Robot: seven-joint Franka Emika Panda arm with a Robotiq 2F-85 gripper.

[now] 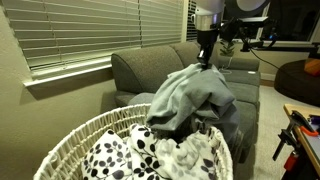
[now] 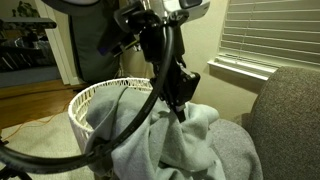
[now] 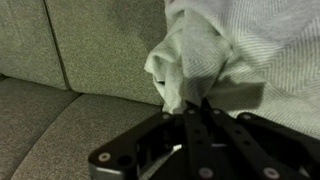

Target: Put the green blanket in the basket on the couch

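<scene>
My gripper [image 1: 207, 60] clamped tight on bunched top of green blanket [image 1: 195, 95], held above basket [image 1: 70, 140] rim level. Lower folds drape at basket's far edge, couch [image 1: 140, 68] behind basket. Bulk not inside yet; left: carry over basket, release.

Rumpled green blanket [image 1: 195, 95] (pale grey-green) drapes into basket [image 2: 88, 105].

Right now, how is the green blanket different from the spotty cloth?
The green blanket is plain grey-green, while the spotted cloth is white with black spots. The green blanket drapes over the basket's rim, pinched at its top by the gripper. The spotted cloth lies loose inside the basket, and nothing holds it. Both are soft, rumpled fabric.
</scene>
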